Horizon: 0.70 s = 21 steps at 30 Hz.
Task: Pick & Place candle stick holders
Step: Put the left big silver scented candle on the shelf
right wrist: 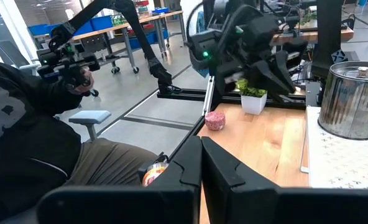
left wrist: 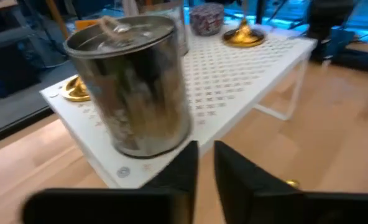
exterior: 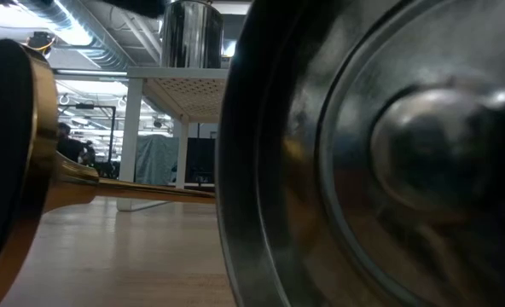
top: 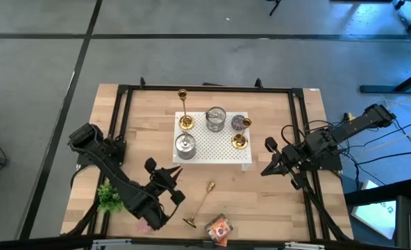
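Observation:
One gold candle stick holder (top: 200,205) lies on its side on the wood table, its round base (exterior: 14,170) toward the near edge. Two more stand on the white perforated shelf (top: 219,156): a tall one (top: 184,111) at the far left and a short one (top: 239,141) at the right. My left gripper (top: 171,172) hovers shut and holding nothing just off the shelf's near left corner, facing a silver tin (left wrist: 134,87). The lying holder is to its right. My right gripper (top: 269,157) waits shut, right of the shelf.
The shelf also carries a second silver tin (top: 216,119) and a small purple candle (top: 240,122). A potted plant (top: 108,198) and a pink candle (right wrist: 215,120) sit near the left arm. A round tin (top: 219,228) lies at the near edge. A person (right wrist: 35,143) sits off the table's near side.

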Tool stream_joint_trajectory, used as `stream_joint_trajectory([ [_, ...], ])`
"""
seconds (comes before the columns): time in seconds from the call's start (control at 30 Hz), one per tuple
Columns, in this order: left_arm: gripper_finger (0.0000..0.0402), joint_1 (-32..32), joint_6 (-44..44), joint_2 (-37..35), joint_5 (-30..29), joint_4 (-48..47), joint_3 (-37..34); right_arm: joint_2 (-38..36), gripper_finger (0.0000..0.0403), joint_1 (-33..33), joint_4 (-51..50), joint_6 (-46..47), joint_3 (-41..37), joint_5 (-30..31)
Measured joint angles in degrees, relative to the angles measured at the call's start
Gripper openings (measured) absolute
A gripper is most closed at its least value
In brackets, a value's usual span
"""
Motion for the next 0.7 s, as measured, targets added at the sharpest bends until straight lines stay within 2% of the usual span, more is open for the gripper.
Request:
stream_joint_trajectory([
  [0.07, 0.0009, 0.26, -1.9, 0.02, -1.44, 0.06, -1.45, 0.0, 0.0005, -0.02, 0.0, 0.0, 0.0, 0.0],
  [0.2, 0.0002, 0.63, -6.78, 0.04, -4.62, -0.6, -3.94, 0.0, 0.0005, 0.0, 0.0, 0.0, 0.0, 0.0],
  [0.37, 0.0001, 2.03, -10.31, -0.07, -4.89, -1.25, -6.41, 0.0, 0.0005, 0.0, 0.0, 0.0, 0.0, 0.02],
  [0.7, 0.0001, 5.27, -6.02, -0.31, -4.75, 0.57, -6.37, 0.0, 0.0005, -0.45, 0.02, 0.0, -0.02, 0.05],
])
